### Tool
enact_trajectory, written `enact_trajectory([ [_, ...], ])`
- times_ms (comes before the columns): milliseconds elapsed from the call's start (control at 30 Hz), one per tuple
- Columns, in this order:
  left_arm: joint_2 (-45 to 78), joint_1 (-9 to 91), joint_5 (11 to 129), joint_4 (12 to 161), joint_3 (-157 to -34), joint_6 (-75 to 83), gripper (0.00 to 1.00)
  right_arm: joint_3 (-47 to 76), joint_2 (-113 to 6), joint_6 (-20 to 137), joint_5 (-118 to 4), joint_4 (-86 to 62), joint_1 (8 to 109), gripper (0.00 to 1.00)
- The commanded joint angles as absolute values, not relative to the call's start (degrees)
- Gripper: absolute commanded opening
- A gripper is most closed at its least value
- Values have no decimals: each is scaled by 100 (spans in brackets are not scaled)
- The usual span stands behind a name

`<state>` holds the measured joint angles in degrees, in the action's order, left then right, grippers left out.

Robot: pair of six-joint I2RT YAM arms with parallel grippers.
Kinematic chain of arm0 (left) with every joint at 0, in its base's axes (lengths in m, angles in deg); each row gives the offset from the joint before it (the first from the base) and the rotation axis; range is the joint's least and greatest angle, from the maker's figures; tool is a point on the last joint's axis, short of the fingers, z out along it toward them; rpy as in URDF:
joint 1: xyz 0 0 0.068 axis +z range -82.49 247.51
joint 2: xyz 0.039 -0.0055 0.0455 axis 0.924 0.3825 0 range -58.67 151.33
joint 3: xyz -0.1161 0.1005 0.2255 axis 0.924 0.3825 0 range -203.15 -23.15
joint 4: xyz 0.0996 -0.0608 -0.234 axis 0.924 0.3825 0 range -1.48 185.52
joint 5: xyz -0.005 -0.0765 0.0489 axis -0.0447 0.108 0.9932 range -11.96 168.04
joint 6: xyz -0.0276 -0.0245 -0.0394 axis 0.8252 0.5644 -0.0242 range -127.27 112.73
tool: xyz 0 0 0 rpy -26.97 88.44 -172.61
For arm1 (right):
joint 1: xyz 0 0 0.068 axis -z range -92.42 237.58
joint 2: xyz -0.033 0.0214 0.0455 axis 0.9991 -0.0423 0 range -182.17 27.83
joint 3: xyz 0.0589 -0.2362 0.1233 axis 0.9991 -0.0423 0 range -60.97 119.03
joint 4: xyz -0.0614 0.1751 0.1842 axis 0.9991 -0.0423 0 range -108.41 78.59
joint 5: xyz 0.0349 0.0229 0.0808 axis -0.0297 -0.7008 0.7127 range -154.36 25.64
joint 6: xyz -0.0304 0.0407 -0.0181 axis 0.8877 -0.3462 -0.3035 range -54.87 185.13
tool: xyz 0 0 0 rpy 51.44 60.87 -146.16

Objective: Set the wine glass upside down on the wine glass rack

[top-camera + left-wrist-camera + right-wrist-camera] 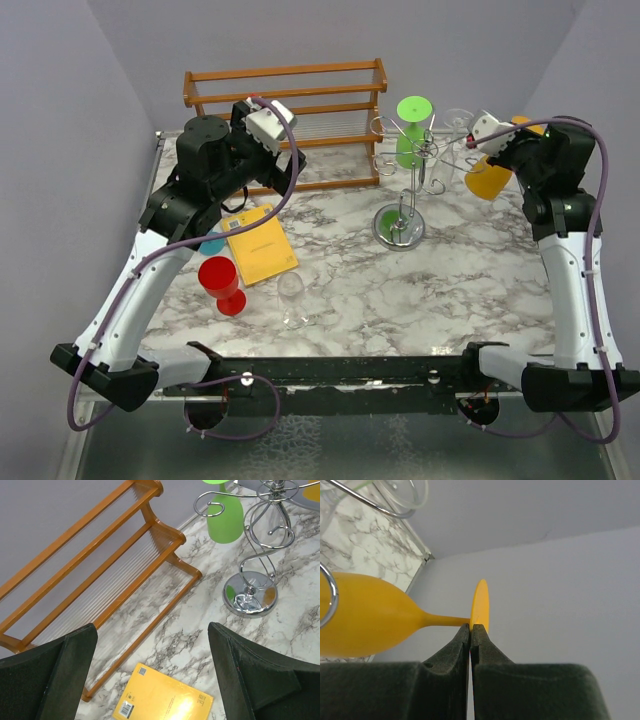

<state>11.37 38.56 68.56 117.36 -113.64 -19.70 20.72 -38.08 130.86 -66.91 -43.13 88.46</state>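
Marble bench (450, 270) carries everything here. At its far edge stands a wooden slatted shelf rack (285, 100), which plays no part in the job.

Right of it is the wine glass rack (399, 225), a silver wire stand on a shiny disc base. A green wine glass (409, 148) hangs from 1 of its curled arms, bowl down and foot up. A clear glass (405, 497) appears to hang from another arm on the right side, though it is too faint to be sure how it sits.

A yellow book (260, 245) lies flat on the left part of the bench. Near it stand 1 red wine glass (218, 283), bowl up, and 1 clear wine glass (292, 297), upright. Nothing shows inside any of the bowls.

The yellow wine glass (365, 622) is in the air just beside the rack's right arms. It is tipped over, with its bowl toward the wires and its foot away from them. A wire loop crosses in front of the bowl in the right wrist view. I judge the carry mostly done. What is left is to slide the stem into a wire arm so that the foot catches, then to let go.

The right tool (470, 630) is pinched narrow on that glass's stem, right against the foot. The left tool (151, 627) stands wide with nothing between its fingers, above the bench near the wooden rack.
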Motion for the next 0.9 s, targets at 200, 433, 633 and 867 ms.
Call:
enact_trajectory([
  [200,1180,3880,6749,11805,-11551,-2046,96,2761,-4213,14404,-4882,-5377,8881,1],
  [433,1208,3878,6753,11797,-11578,-2077,96,2969,-4407,14605,-4163,-5636,8876,1],
  [633,1200,3884,6749,11797,-11567,-2105,96,3095,-4505,14682,-3540,-5820,8881,1],
  [867,1202,3888,6716,11806,-11597,-2120,96,3155,-4547,14715,-3047,-5970,8881,1],
])
